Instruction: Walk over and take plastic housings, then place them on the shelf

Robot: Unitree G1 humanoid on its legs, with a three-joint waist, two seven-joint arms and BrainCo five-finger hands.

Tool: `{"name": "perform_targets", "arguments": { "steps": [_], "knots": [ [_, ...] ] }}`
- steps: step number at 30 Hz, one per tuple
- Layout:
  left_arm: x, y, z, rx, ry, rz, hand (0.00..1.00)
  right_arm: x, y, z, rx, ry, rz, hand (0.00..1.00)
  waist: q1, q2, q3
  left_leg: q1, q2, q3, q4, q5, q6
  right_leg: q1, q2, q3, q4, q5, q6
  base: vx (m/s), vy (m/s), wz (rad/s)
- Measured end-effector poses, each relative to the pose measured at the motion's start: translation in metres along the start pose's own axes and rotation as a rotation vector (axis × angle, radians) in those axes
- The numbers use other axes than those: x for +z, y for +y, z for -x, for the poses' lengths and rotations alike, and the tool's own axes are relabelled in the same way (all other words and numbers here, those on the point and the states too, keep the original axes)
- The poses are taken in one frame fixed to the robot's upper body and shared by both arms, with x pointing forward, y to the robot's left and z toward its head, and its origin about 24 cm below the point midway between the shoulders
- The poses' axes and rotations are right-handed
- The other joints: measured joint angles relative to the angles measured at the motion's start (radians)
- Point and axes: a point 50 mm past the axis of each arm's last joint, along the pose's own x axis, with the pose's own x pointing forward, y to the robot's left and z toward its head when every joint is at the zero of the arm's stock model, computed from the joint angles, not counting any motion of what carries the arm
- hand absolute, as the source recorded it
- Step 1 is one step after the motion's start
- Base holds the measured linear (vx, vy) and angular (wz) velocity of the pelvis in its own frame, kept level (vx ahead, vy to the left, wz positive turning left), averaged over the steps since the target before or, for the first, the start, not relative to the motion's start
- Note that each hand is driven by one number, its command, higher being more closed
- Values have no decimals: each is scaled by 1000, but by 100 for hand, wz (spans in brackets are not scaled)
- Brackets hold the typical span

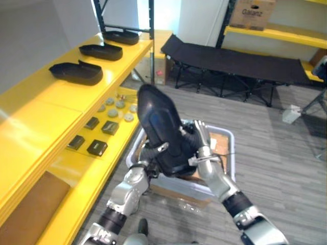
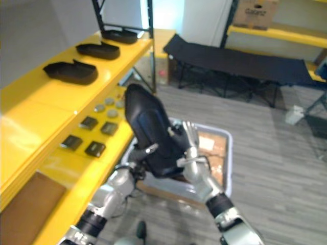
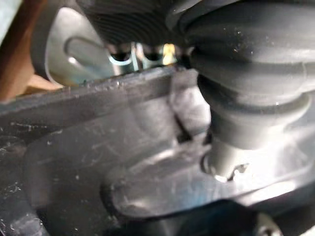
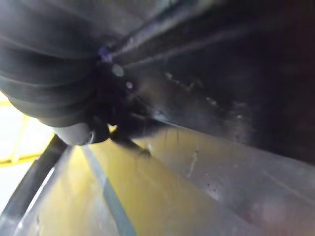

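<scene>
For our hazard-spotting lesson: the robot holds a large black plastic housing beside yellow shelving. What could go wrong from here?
1. The black plastic housing is held at its lower end by the left hand and right hand; it could tip into the grey bin below.
2. Swung towards the yellow shelf, it might knock the small black boxes on the lower level.
</scene>
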Motion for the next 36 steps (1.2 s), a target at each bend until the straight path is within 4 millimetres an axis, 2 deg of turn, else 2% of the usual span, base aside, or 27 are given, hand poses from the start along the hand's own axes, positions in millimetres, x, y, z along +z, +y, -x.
{"name": "perform_targets", "arguments": {
  "steps": [7,8,14,20,25,28,30,31,32,33,36],
  "knots": [
    [-1,1,3,4,-31,20,100,-1,1,6,8,15,-53,100,-1,0,0,0,1,3,0,-3,-4,0,0,2,-8,0,0,0,0,0],
    [-2,1,4,4,-35,25,100,-1,1,8,9,16,-60,0,-1,0,0,0,2,5,0,-3,-5,0,0,3,-10,1,-1,5,-1,-4],
    [-3,4,9,15,-60,41,100,1,2,19,21,30,-182,0,0,0,0,3,8,20,0,-8,-11,-2,1,15,-15,2,-2,9,-2,-7],
    [2,10,9,46,-101,-38,100,1,4,20,102,61,-290,0,-1,-7,-4,3,7,22,0,-7,-9,0,2,18,-14,6,-2,13,-3,-2],
    [17,7,19,83,-214,-93,100,9,-10,22,89,65,-505,0,-2,-19,-11,9,-1,26,0,-7,-9,-7,1,17,9,4,-5,-3,3,-1],
    [27,10,19,143,-290,-52,100,18,-28,22,59,-5,-626,0,-4,-19,-11,10,1,33,0,-6,-9,-18,0,21,25,-3,-13,-38,11,-8],
    [27,22,21,238,-302,-84,100,34,-50,23,15,-114,-766,0,-8,-18,-11,18,4,43,-1,-7,-9,-18,0,26,33,-11,-16,-59,-1,-8],
    [26,25,22,266,-302,-108,100,37,-57,23,-6,-144,-797,0,-10,-18,-11,20,5,45,-1,-9,-11,-18,0,27,35,-14,-16,-74,2,-4],
    [21,32,24,318,-296,-151,100,39,-74,23,-70,-186,-836,0,-15,-19,-11,22,5,46,-1,-10,-13,-20,-1,28,38,-18,-15,-64,10,-2],
    [18,40,28,383,-294,-195,100,35,-90,24,-141,-204,-865,0,-19,-19,-11,21,6,48,-1,-13,-9,-21,-1,31,38,-20,-14,-61,13,-1],
    [14,63,40,538,-306,-208,100,12,-114,39,-296,-139,-854,0,-28,-19,-11,20,6,60,-1,-14,-8,-28,-1,49,36,-21,-12,-34,18,-10]
  ]
}}
